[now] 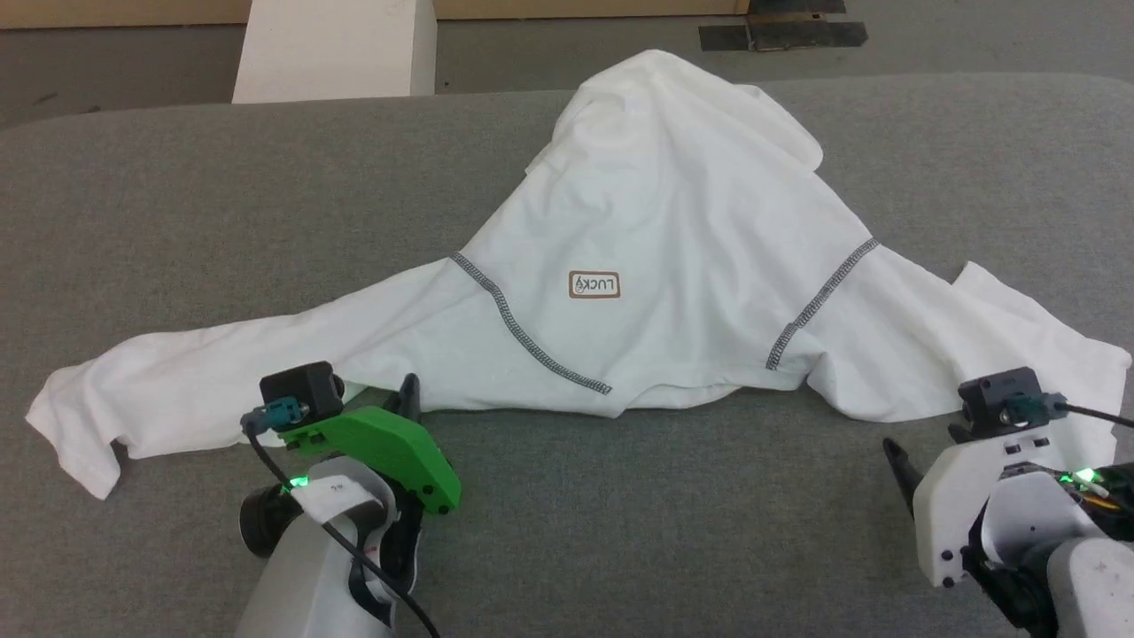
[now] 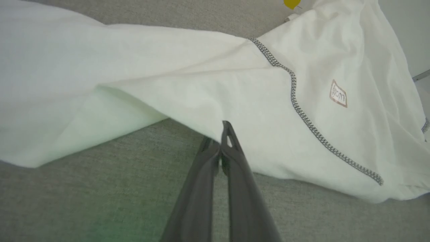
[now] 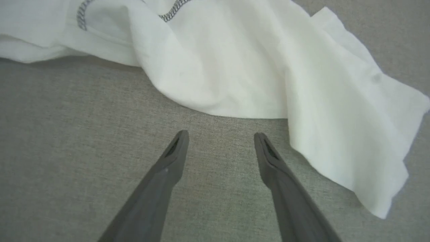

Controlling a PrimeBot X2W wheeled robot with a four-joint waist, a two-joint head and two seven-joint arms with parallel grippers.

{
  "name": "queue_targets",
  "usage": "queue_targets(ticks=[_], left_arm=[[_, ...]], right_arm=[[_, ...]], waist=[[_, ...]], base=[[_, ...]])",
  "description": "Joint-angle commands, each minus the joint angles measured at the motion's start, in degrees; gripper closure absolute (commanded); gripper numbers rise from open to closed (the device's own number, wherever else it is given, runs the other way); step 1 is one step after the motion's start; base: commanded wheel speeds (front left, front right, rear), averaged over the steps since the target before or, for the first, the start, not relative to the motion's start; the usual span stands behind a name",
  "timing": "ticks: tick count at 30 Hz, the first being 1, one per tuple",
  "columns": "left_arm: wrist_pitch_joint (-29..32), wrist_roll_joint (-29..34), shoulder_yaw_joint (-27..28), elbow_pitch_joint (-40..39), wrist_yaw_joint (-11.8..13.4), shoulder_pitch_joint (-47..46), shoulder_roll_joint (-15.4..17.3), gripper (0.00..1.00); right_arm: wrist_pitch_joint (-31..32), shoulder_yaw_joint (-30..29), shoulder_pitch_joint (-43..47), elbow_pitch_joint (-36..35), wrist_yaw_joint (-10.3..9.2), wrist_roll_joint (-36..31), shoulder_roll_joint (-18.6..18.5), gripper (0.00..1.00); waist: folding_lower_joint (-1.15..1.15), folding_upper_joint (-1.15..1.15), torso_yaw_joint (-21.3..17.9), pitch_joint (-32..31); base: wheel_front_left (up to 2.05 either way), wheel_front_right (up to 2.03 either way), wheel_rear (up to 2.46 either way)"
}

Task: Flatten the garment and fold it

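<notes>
The large, thin white long-sleeved shirt [image 1: 673, 221] lies spread across the grey cloth-covered desk [image 1: 133, 204] in front of me. Its body bunches up toward the far edge of the desk, where it narrows to a rumpled peak. The two sleeves run out sideways along the near side, one to my left and one to my right. Two grey stitched seams [image 1: 523, 328] slant down the chest. Between them sits a small brown-outlined patch [image 1: 594, 284], whose "LUCKY" lettering reads upside down from my head camera.

My left pincer [image 2: 220, 134] is pressed together on the shirt's near edge, just where the left sleeve meets the body, on the near side of the left seam. In my left wrist view one dark finger [image 2: 231, 151] lies on top of the cloth, while the tip of the other is tucked under the hem, so the thin fabric is pinched between them. The left sleeve trails away from there, and its end lies creased and partly folded over near the desk's left side.

My right pincer [image 3: 220, 135] is spread wide over bare grey desk, touching nothing. The right sleeve lies rumpled just beyond its fingertips and to their right.

A rigid white box [image 1: 337, 49] stands on the floor past the far edge of the desk.
</notes>
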Motion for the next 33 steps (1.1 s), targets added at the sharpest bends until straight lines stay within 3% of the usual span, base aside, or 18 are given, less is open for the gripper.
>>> queue_targets(ticks=[1, 7, 14, 15, 16, 17, 26, 33], left_arm=[[-0.30, 0.13, -0.18, -0.56, -0.21, 0.43, 0.35, 1.00], [-0.45, 0.26, -1.13, -1.89, -0.02, 0.02, 0.16, 1.00], [-0.75, 0.36, -1.66, -2.02, 0.00, -0.31, 0.20, 1.00], [-0.82, 0.35, -1.72, -1.98, -0.01, -0.35, 0.20, 1.00], [-0.86, 0.33, -1.77, -1.95, -0.03, -0.38, 0.20, 1.00], [-0.98, 0.30, -1.84, -1.91, -0.09, -0.42, 0.20, 1.00], [-6.01, -0.98, -1.10, -3.68, -2.01, -1.06, 0.01, 1.00], [-7.19, -1.67, -1.43, -10.01, -7.51, -10.55, 1.92, 1.00]], right_arm=[[1.38, 0.58, -1.93, 0.93, -0.08, -1.19, -0.95, 0.00], [1.53, 4.19, -6.37, 6.83, -0.08, -1.22, -3.42, 0.00], [-2.99, 7.46, -9.35, 11.86, -0.08, -0.61, -4.74, 0.00], [-3.05, 7.53, -9.66, 12.75, -0.08, -0.16, -4.62, 0.25], [-3.18, 7.79, -9.92, 13.24, -0.08, 0.18, -4.62, 0.78], [-3.40, 8.13, -10.20, 13.69, -0.08, 0.47, -4.73, 1.00], [-8.17, 8.95, -12.90, 10.71, -0.08, 5.28, -7.09, 1.00], [-8.26, 1.11, -16.47, 1.21, -0.08, 16.03, -7.71, 1.00]], waist=[[0.00, 0.00, 0.63, 0.59], [0.00, 0.00, 1.50, 2.43], [0.00, 0.00, 1.63, 3.85], [0.00, 0.00, 1.61, 3.92], [0.00, 0.00, 1.60, 3.96], [0.00, 0.00, 1.57, 3.94], [0.00, 0.00, 0.12, -0.16], [0.00, 0.00, 0.41, -4.18]], base=[[0.00, 0.00, 0.00], [0.00, 0.00, 0.00], [0.00, 0.00, 0.00], [0.00, 0.00, 0.00], [0.00, 0.00, 0.00], [0.00, 0.00, 0.00], [0.00, 0.00, 0.00], [0.00, 0.00, 0.00]])
